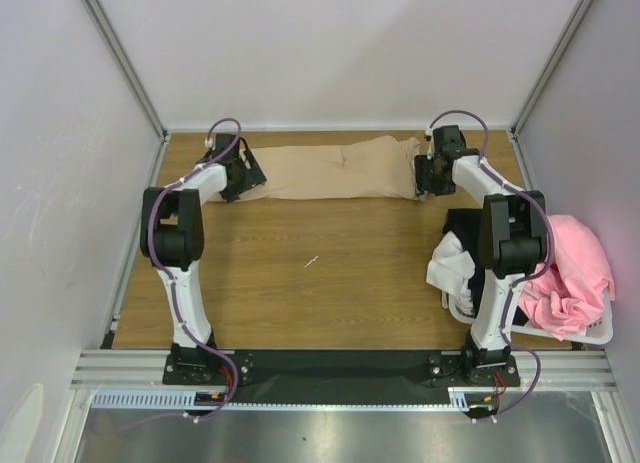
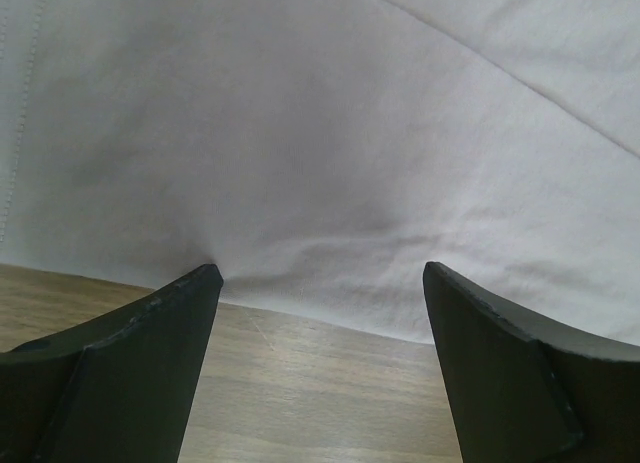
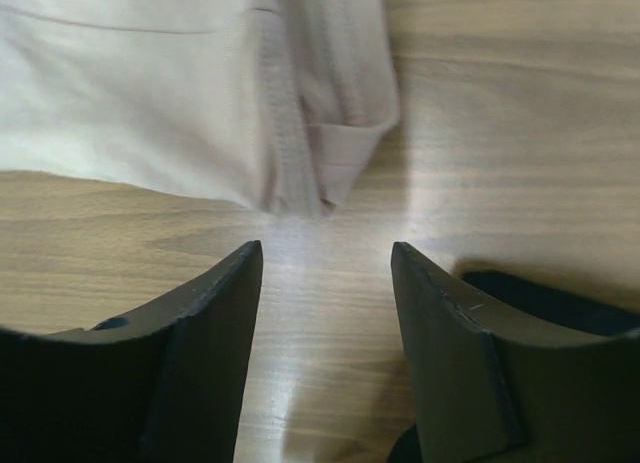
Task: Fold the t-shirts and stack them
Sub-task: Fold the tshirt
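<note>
Though the tan t-shirt lies part-folded along the top, nothing is stacked; left tool and right tool stand spread — empty; pink t-shirt waits lower right.

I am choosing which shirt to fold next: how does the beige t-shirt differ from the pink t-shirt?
The beige t-shirt lies flat in a long strip; the pink t-shirt is a crumpled heap. The beige t-shirt rests on the table; the pink t-shirt sits in the white basket. Both are plain cloth.
</note>
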Motion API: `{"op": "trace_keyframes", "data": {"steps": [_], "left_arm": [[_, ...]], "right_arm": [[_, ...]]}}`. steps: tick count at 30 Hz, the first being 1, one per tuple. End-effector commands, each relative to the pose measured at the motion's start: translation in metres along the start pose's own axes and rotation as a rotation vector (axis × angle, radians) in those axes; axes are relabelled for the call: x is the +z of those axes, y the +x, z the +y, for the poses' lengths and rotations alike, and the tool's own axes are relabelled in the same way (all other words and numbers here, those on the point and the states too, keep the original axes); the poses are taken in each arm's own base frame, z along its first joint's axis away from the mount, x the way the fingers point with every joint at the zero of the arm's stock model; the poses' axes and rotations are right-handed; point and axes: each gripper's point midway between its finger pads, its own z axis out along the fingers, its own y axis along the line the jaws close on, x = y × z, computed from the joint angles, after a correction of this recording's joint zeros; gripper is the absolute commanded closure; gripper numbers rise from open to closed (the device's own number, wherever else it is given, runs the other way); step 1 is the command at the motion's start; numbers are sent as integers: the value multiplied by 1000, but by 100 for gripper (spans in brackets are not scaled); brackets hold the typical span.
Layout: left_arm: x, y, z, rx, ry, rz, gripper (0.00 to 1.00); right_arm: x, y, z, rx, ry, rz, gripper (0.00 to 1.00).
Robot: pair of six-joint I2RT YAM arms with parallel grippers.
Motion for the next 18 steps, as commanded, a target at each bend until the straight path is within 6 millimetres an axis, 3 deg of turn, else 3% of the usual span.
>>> {"op": "trace_keyframes", "data": {"steps": [1, 11, 18], "left_arm": [[-19, -20, 5, -65, -21, -60, 10], [-20, -24, 18, -107, -60, -73, 10], [-19, -26, 25, -112, -82, -76, 10]], "right_arm": [[-10, -23, 10, -70, -71, -98, 41], [7, -14, 4, -123, -55, -49, 52], [16, -10, 8, -168, -51, -21, 53]]}}
